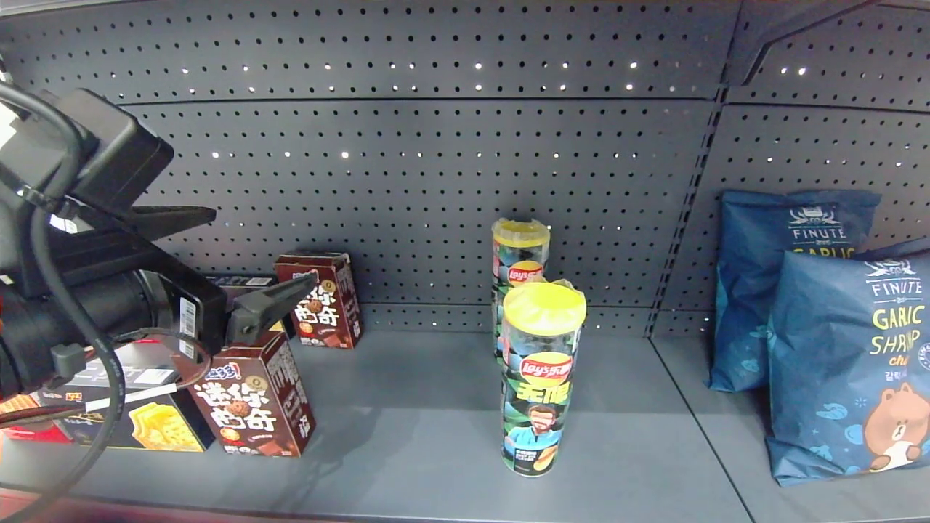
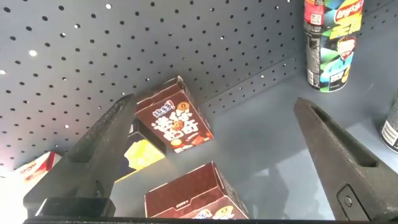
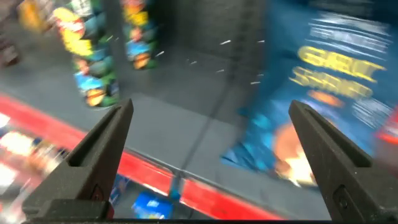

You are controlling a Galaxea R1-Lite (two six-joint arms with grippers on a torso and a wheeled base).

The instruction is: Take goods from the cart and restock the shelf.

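The left gripper [image 1: 267, 243] hangs spread wide and empty just above the front brown snack box [image 1: 254, 399], which stands on the shelf [image 1: 407, 436] ahead of a matching rear box [image 1: 323, 298]; the right gripper [image 3: 211, 106] likewise gapes empty; advise drawing the left one straight back, clear of the box's top edge.

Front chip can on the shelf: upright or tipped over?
Upright. The front chip can stands on its base on the shelf, with its yellow lid on top.

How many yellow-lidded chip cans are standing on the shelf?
2: the front can mid-shelf, the rear can directly behind it near the back wall. Others may be hidden.
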